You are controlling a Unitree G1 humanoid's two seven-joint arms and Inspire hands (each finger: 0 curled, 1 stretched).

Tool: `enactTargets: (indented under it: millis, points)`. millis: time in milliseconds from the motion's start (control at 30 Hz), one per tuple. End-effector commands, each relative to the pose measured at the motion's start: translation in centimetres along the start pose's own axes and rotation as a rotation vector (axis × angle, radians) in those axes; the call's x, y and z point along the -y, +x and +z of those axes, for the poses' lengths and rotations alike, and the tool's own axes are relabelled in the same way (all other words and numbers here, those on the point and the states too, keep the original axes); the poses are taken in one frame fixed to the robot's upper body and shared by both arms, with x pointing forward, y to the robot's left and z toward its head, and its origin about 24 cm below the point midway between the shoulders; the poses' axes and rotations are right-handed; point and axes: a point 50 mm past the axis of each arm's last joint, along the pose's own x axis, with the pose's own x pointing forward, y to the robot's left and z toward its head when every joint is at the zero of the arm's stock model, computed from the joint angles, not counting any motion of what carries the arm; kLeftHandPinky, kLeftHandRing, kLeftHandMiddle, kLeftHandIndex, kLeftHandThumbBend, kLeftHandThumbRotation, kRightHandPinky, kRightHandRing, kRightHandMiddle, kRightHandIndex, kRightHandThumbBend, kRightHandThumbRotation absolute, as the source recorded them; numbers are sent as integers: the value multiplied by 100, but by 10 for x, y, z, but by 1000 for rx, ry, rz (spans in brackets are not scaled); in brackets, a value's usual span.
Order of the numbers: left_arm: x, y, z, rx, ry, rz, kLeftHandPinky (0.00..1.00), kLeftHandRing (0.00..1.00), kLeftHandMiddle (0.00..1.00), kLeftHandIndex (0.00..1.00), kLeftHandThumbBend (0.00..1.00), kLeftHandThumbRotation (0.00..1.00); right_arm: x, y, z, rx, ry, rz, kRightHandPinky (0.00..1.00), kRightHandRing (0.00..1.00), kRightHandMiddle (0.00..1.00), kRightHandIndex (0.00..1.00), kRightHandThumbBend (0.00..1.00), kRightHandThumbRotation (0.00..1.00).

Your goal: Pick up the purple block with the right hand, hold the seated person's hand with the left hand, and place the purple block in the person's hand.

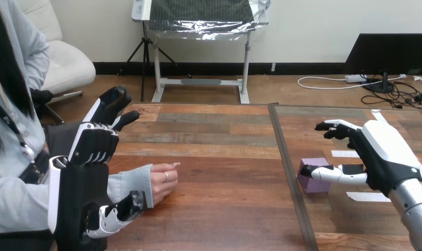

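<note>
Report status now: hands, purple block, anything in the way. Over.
Left hand beside the person's wrist. Right hand open, thumb at purple block, not lifted. Nothing between block and the person's hand.

Over on the right half of the bench (pixel 219 209) sits the block (pixel 312 175), just right of the seam (pixel 289 172) that runs front to back, and the right hand (pixel 378 154) is right beside it, on its right. At the left the person's hand (pixel 161 180) rests on the bench, well apart from the block. The left hand (pixel 83 183) stands at that wrist, on its left.
</note>
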Motion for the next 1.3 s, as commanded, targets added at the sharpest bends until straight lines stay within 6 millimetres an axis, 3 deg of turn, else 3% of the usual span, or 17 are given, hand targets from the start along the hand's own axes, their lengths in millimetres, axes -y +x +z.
enactTargets:
  millis: [0, 600, 1267]
  points:
    - [1, 17, -1, 68, 2, -2, 80, 89, 89, 86, 100, 67, 35, 18, 18, 97, -3, -146, 67, 78, 76, 80, 95, 61]
    - [3, 16, -3, 52, 6, -3, 80, 89, 90, 87, 100, 71, 49, 23, 27, 142, -15, -185, 68, 79, 78, 82, 100, 68]
    - [6, 14, -4, 30, -7, -1, 81, 89, 89, 86, 100, 70, 41, 42, 30, 150, -15, -173, 72, 81, 79, 80, 100, 70]
